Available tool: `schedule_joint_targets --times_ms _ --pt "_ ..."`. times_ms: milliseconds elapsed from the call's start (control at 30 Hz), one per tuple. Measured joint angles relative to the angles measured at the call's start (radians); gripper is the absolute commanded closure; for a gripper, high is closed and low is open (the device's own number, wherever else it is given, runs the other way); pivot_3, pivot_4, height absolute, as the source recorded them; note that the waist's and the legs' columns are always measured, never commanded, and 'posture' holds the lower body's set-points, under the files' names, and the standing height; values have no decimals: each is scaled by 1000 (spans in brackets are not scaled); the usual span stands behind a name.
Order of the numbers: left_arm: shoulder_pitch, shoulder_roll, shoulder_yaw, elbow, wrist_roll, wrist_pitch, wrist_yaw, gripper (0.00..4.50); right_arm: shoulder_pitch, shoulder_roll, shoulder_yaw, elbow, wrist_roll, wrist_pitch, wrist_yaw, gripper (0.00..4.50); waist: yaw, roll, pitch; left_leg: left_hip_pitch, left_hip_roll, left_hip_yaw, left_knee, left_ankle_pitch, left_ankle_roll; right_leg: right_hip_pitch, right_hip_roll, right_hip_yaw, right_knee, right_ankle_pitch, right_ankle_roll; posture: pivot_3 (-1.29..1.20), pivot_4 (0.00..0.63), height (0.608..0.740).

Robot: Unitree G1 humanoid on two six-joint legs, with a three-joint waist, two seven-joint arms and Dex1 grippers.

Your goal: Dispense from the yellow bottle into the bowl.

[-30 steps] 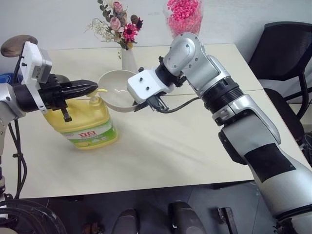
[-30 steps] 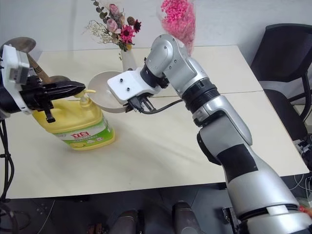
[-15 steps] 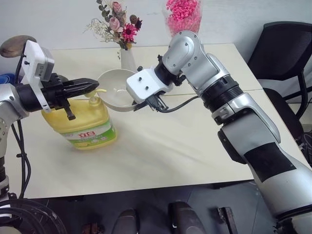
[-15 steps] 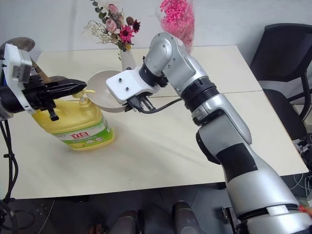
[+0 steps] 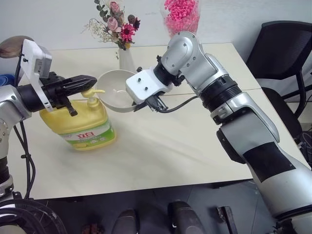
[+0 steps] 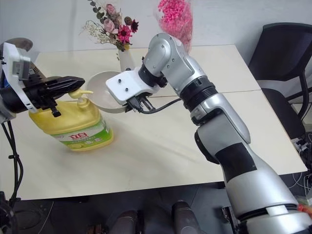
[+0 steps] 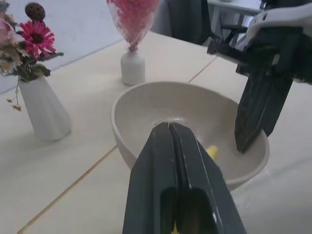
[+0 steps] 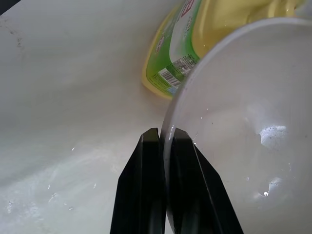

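The yellow bottle point(image 5: 80, 124) stands upright on the cream bench point(image 5: 161, 146), near its left edge and towards the front. A green-and-white label with red lettering faces the front edge. The yellow pump dispenser point(image 5: 92, 92) rises from the bottle's top, its spout pointing right, over the rim of the bowl point(image 5: 114, 92).

The left gripper point(image 5: 87, 81) lies roughly level just above the pump head, its jaws closed together with nothing between them. From the left wrist view the closed jaws point straight at the bowl's hollow, with a bit of yellow spout point(image 7: 211, 152) showing just past them. Whether the jaws touch the pump head cannot be told.

The right gripper point(image 8: 164, 141) holds the bowl clear of the bench, just right of the pump, the bowl tilted with its opening towards the bottle. Its jaws are clamped on the bowl's rim, one finger inside the wall and one outside.

Towards the bench's back edge stand a white vase of dried flowers point(image 5: 127, 57) and a second vase with a pink bunch point(image 5: 184, 17). A black chair point(image 5: 282, 48) stands beyond the right edge.
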Motion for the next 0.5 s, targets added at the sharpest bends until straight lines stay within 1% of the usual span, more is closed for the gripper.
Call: schedule_joint_targets --times_ms 133,267,500 --pt "0 4 -1 -4 4 12 12 4481 0 5 0 1 0 -4 0 4500 0 0 0 0 0 0 0 0 0 0 0 0 0 0 0 0 150 740" --pt "-5 46 -14 -7 20 33 15 4481 0 6 0 2 -2 -13 1 4500 0 0 0 0 0 0 0 0 0 0 0 0 1 0 0 0 150 740" --pt "-50 81 -51 -2 23 97 28 4481 -1 6 0 6 -8 -22 2 4500 0 0 0 1 0 0 0 0 0 0 0 1 2 0 0 0 150 740"
